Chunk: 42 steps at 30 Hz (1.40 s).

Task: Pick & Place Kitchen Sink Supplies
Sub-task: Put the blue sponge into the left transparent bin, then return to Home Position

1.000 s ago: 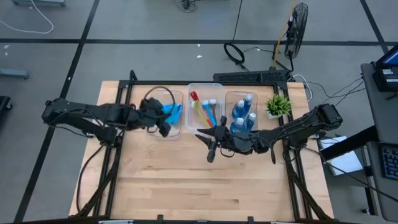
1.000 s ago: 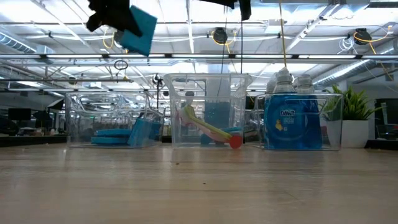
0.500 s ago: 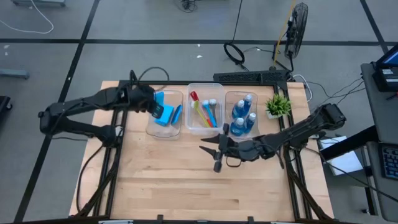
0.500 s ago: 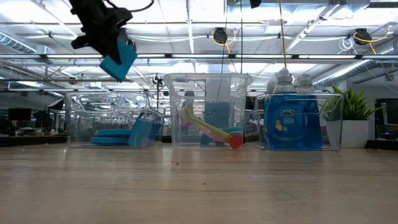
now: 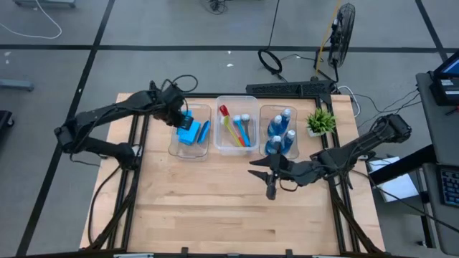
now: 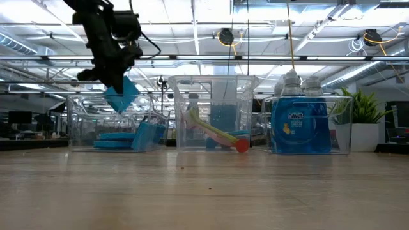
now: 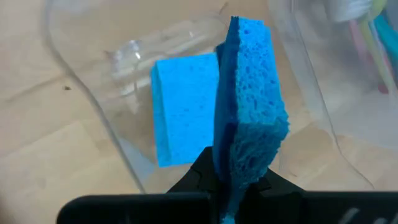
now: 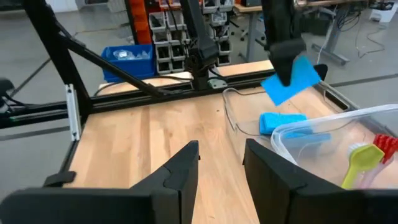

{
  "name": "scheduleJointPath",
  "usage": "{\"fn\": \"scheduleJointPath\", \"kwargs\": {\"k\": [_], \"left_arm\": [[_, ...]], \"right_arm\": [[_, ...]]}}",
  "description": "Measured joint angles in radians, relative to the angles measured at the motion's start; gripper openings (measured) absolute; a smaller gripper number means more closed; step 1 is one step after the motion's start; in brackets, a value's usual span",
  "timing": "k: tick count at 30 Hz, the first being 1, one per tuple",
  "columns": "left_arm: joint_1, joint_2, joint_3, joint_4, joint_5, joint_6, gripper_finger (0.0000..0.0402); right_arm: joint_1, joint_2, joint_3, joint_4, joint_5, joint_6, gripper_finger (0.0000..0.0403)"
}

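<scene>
Blue sponge (image 7: 252, 106) stands pinched in the left gripper's (image 5: 181, 120) jaws above the tub (image 5: 174, 148).

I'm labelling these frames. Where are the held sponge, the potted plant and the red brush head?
held sponge (image 7: 252, 118): left wrist view, its porous broad face.
potted plant (image 5: 320, 120): high view, its green leaves.
red brush head (image 6: 242, 145): low view, the red head low in the middle tub.

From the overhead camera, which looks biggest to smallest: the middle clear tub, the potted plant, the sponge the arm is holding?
1. Middle clear tub
2. Potted plant
3. Held sponge, though it's tilted, so partly foreshortened.
</scene>
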Motion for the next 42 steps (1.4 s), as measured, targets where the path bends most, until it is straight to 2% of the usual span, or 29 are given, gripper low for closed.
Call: {"fn": "scheduleJointPath", "kwargs": {"k": [6, 10, 19, 27, 34, 39, 42], "left_arm": [[0.000, 0.128, 0.000, 0.120, 0.106, 0.015, 0.0010], [0.004, 0.202, 0.000, 0.142, 0.125, 0.018, 0.0009], [0.040, 0.243, 0.000, 0.146, 0.155, 0.047, 0.0018], [0.041, 0.243, 0.000, 0.141, 0.138, 0.071, 0.0101], [0.043, 0.241, 0.000, 0.132, 0.139, 0.093, 0.0205], [0.076, 0.209, 0.000, 0.002, 0.201, 0.171, 0.0273], [0.095, 0.167, 0.000, -0.112, 0.224, 0.204, 0.0304]], "right_arm": [[0.004, -0.023, 0.000, -0.001, 0.000, 0.000, 0.0116], [0.004, -0.023, 0.000, -0.013, 0.000, 0.014, 0.0116], [0.004, -0.023, 0.000, -0.066, -0.001, 0.116, 0.0116], [0.004, -0.023, 0.000, -0.066, -0.001, 0.128, 0.0116], [0.004, -0.023, 0.000, -0.066, -0.001, 0.172, 0.0116], [0.004, -0.023, 0.000, -0.066, -0.010, 0.187, 0.0116], [0.004, -0.023, 0.000, -0.066, -0.062, 0.170, 0.0116]]}}
